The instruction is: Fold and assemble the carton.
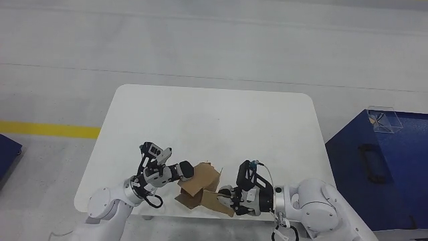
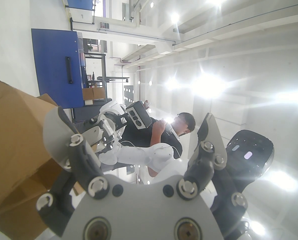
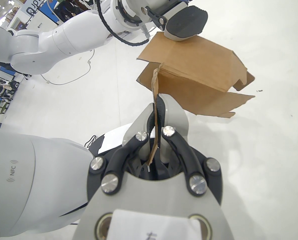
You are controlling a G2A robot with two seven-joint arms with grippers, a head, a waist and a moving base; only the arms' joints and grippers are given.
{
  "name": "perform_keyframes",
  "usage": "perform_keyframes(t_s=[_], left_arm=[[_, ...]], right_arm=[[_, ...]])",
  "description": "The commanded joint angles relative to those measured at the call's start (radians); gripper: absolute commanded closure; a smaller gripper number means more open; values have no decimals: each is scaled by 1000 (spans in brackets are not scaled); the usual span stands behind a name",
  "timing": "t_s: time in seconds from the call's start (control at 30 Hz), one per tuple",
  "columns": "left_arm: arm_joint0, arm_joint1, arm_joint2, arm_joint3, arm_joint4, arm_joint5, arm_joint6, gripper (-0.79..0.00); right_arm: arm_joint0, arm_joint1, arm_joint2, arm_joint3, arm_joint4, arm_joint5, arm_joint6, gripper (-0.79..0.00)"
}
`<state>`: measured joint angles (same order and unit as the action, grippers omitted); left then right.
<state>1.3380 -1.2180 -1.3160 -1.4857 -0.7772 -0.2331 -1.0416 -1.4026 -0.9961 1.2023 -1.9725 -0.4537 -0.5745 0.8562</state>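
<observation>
Brown corrugated carton [image 1: 200, 189], partly erected, near the edge of the tabletop [image 1: 200, 114] closest to the robot and between the two arms. In the right wrist view the carton [image 3: 194, 76] shows a creased upper panel. Its end flaps stand open, and one loose lower flap [image 3: 214, 103] lies spread flat on the white surface.

The right end effector [image 3: 159, 101] is closed tight on another flap [image 3: 154, 88], which appears edge-on as a thin strip of board running up from between the two fingers to the body of the carton. In the top view this right end effector [image 1: 227, 193] is at the carton's right side.

The left end effector [image 1: 190, 171] meets the carton from the opposite side. Its jaws are spread wide with nothing between them. In the left wrist view the left end effector [image 2: 132, 118] has the carton [image 2: 11, 138] lying against the outer side of one finger. The right wrist view shows that finger's ribbed black pad [image 3: 186, 23] facing up, away from the carton, with the finger's back against the upper panel.

Surroundings:
- The tabletop is white with rounded corners.
- A blue cabinet [image 1: 374, 174] stands on the floor to the robot's right.
- A yellow floor line [image 1: 47, 130] runs along the left.
</observation>
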Motion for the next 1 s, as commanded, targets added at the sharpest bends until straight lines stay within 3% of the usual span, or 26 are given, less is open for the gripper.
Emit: perform_keyframes(t_s=[0.0, 0.13, 0.3, 0.5, 0.73, 0.97], left_arm=[[0, 0, 0, 0, 0, 0, 0, -785], [-4, 4, -13, -18, 42, -6, 8, -785], [32, 37, -161, -133, 214, -12, 4, -785], [116, 70, -294, -301, 596, 15, 92, -785], [181, 80, -263, -384, 926, 11, 186, -785], [199, 84, -233, -402, 951, 9, 196, -785]], right_arm=[[0, 0, 0, 0, 0, 0, 0, 0], [9, -2, -9, -8, -46, 53, -23, 0], [68, -6, -37, 13, 40, 126, 49, 0], [169, -8, -46, 61, 187, 144, 153, 0], [273, -12, -64, 123, 369, 186, 259, 0], [363, -23, -104, 206, 505, 232, 292, 0]])
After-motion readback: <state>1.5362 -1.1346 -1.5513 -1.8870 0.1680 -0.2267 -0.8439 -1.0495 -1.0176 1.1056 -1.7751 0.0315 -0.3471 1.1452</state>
